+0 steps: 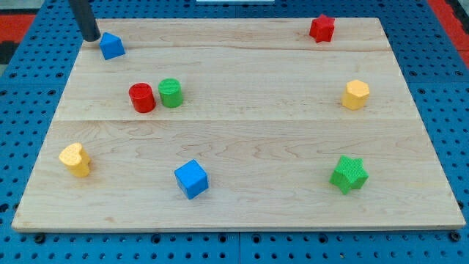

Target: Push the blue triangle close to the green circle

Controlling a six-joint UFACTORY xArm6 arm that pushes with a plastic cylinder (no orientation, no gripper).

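The blue triangle (111, 45) lies near the board's top left corner. The green circle (170, 92) stands below and to the right of it, close to a red circle (141, 97) on its left. My tip (90, 37) is at the top left, just left of the blue triangle and slightly above it, very close to it or touching it.
A red star (322, 28) is at the top right. A yellow hexagon (355, 94) is at the right. A green star (348, 174) is at the bottom right. A blue cube (191, 179) is at the bottom middle. A yellow heart (75, 159) is at the left.
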